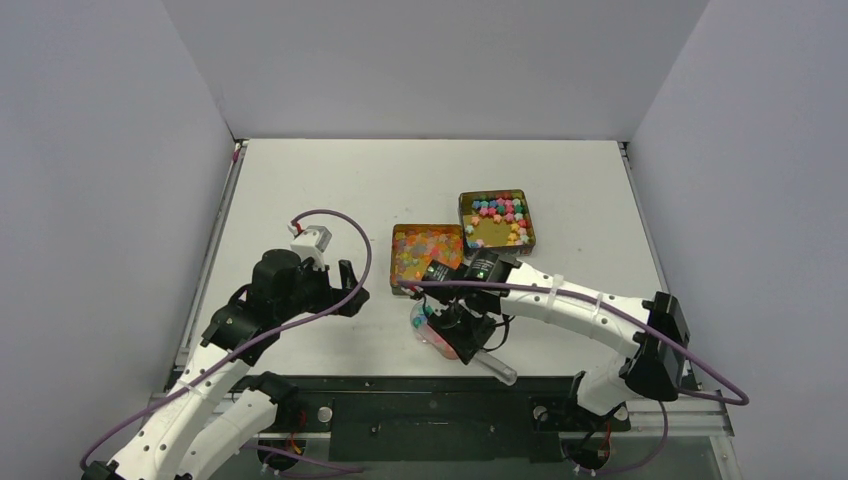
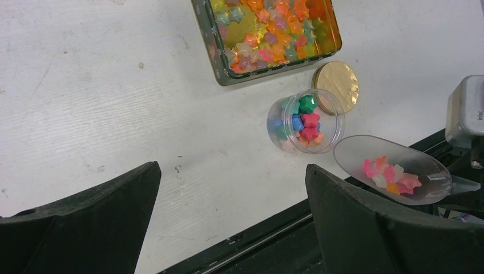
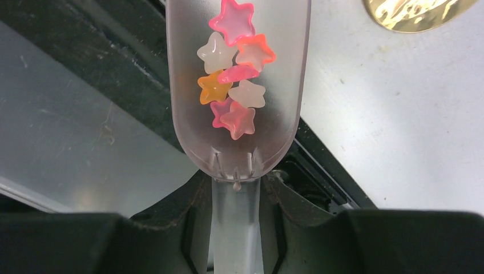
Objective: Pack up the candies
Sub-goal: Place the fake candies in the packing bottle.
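Note:
The candies are small stars. Several glossy pink, orange and white ones lie in a clear plastic scoop, which my right gripper is shut on by the handle. In the left wrist view the loaded scoop hangs just right of a small clear jar holding opaque blue, green and pink candies. My right gripper is just right of the jar near the table's front edge. My left gripper is open and empty, left of the jar.
A tin of translucent orange candies and a tin of opaque coloured candies stand behind the jar. The first tin's rim shows in the left wrist view. A flat gold lid lies beside the jar. The black front rail runs close by.

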`<state>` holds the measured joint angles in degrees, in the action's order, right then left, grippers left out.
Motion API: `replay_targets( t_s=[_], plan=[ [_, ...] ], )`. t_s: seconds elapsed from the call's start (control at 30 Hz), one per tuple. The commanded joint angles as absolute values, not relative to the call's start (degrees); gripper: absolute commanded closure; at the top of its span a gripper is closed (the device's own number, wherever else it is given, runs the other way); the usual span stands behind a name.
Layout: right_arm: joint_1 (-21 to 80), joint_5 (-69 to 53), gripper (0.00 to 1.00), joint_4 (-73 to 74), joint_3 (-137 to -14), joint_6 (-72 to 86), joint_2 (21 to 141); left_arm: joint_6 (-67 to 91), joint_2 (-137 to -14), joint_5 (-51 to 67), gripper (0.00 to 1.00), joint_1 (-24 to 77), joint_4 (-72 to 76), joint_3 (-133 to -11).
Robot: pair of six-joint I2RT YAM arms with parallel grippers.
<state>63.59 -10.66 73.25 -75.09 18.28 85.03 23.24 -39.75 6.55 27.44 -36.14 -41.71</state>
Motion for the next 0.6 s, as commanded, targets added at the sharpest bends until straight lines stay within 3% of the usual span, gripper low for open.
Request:
replay_targets(
  t_s=[0.0,0.57],
  plan=[
    [62.4,-15.6,1.00,77.4,-79.5,16.3,86.9,22.2,-38.7,7.6,0.04,27.9,-32.7,-41.8],
    [56.0,-22.7,1.00,84.2,-84.4,12.0,94.5,22.1,-37.3,6.9,0.04,29.2,-32.8,-41.7]
  ],
)
